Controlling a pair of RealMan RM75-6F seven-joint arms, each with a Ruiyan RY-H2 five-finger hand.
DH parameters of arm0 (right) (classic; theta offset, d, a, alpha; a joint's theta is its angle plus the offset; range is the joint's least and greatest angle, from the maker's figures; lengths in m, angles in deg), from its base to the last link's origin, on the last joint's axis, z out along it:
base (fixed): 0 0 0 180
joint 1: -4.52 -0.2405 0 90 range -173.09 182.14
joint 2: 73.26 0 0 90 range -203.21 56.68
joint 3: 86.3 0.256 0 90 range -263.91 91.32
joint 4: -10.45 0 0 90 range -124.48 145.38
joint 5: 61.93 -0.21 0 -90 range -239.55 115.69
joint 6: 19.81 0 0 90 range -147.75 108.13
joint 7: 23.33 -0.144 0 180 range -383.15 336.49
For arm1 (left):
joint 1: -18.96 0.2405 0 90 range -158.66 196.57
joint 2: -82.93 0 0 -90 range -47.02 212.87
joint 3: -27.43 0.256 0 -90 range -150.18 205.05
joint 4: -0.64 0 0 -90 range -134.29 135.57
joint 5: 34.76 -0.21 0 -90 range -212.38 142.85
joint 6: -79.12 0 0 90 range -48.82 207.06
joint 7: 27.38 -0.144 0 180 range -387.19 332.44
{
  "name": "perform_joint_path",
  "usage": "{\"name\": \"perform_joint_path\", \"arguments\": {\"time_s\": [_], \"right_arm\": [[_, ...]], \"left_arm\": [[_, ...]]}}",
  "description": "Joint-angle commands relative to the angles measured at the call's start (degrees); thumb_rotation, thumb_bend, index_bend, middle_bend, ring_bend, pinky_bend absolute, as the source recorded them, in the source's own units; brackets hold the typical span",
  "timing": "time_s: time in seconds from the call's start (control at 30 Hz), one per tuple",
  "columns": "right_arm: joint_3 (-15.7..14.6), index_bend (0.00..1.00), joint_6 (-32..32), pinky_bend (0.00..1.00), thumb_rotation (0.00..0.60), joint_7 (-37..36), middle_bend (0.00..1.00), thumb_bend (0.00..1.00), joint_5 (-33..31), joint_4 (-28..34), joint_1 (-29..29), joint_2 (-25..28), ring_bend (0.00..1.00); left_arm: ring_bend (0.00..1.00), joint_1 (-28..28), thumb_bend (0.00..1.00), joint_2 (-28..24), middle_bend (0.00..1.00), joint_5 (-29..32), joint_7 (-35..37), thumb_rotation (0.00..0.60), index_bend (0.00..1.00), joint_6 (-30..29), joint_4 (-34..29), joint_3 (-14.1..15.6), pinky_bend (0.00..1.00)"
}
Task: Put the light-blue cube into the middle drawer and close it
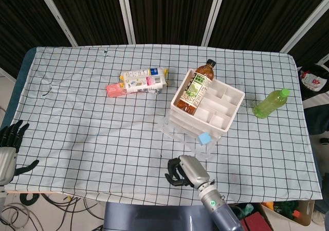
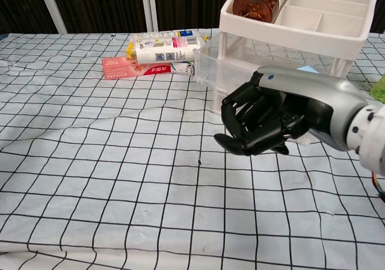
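- My right hand [image 2: 264,122] holds nothing; its dark fingers [image 2: 240,113] are loosely curled, slightly apart, pointing left across the front of the white drawer unit [image 1: 207,106].
- My left hand [image 1: 9,143] rests off the near-left edge of the checked tablecloth [image 1: 103,138], well away from the drawer unit, fingers spread and holding nothing.
- The light-blue cube [image 1: 204,138] already sits in the clear middle drawer [image 1: 187,136], which juts out open from the drawer unit's front. So I judge the placing done and the closing left.
- From my right fingers, the cube lies just beyond and a little to the right, toward the drawer unit; the chest view shows only a sliver of it above my hand's back.
- The drawer's front edge lies near my fingers; I cannot tell whether they touch it.
- A brown tea bottle [image 1: 194,88] lies across the drawer unit's top tray.
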Motion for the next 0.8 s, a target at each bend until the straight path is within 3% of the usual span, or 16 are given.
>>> {"name": "perform_joint_path", "arguments": {"time_s": [0.03,0.8], "right_arm": [[0.7,0.74,-0.2,0.82,0.600,0.0,0.81,0.37,-1.0,-0.4,-0.7,-0.8,0.87],[6.7,0.74,-2.5,0.81,0.600,0.8,0.81,0.37,-10.8,-6.1,-5.3,-5.0,0.87]], "left_arm": [[0.00,-0.1,0.05,0.0,0.00,0.1,0.0,0.600,0.00,0.1,0.0,-0.1,0.00],[0.00,-0.1,0.05,0.0,0.00,0.5,0.2,0.600,0.00,0.2,-0.1,-0.2,0.00]]}}
